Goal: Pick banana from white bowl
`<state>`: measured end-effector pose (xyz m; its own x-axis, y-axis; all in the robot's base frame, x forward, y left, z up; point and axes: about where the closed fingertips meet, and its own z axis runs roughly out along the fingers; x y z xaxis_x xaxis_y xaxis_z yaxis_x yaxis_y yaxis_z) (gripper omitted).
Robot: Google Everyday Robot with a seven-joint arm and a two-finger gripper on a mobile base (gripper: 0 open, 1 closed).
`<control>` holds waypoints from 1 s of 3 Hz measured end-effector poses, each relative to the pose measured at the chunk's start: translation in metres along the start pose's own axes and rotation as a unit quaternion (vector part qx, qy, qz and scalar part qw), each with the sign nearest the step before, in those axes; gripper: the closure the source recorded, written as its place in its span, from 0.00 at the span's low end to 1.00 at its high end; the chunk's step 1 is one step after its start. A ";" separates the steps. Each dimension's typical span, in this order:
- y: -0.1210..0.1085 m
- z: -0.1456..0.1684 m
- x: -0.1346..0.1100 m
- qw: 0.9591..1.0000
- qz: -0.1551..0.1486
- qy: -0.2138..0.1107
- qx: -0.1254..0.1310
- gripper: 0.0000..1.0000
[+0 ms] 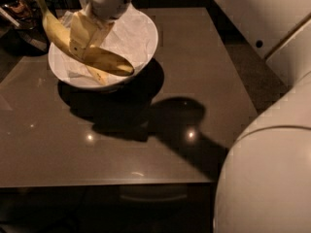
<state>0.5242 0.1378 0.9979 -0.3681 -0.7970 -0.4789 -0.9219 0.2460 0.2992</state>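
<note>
Camera view, and my gripper (pixel 86 39) sits in the upper left of the frame, over the white bowl (pixel 148 39), its two tan fingers (pixel 77 32) clamped across the middle of the banana (pixel 110 63). The banana hangs slantwise in my grip: stem up toward the top left corner, beyond the bowl's rim, body curving down to the right, darker tip over the bowl's near side. Below it, just peeking out, a second banana (pixel 100 75) lies in the bowl on the crumpled white paper (pixel 130 32). I cannot tell whether the two bananas touch. The bowl stands at the far left of the brown table (pixel 146 149), a heavy shadow (pixel 160 115) spreading toward the middle of the frame. My pale rounded body (pixel 272 178) fills the lower right corner.
</note>
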 end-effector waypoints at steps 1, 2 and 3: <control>0.008 0.005 -0.003 1.000 -0.007 0.001 -0.001 1.00; 0.032 0.026 -0.005 0.999 -0.021 0.013 -0.020 1.00; 0.049 0.045 -0.007 0.999 -0.031 0.025 -0.033 1.00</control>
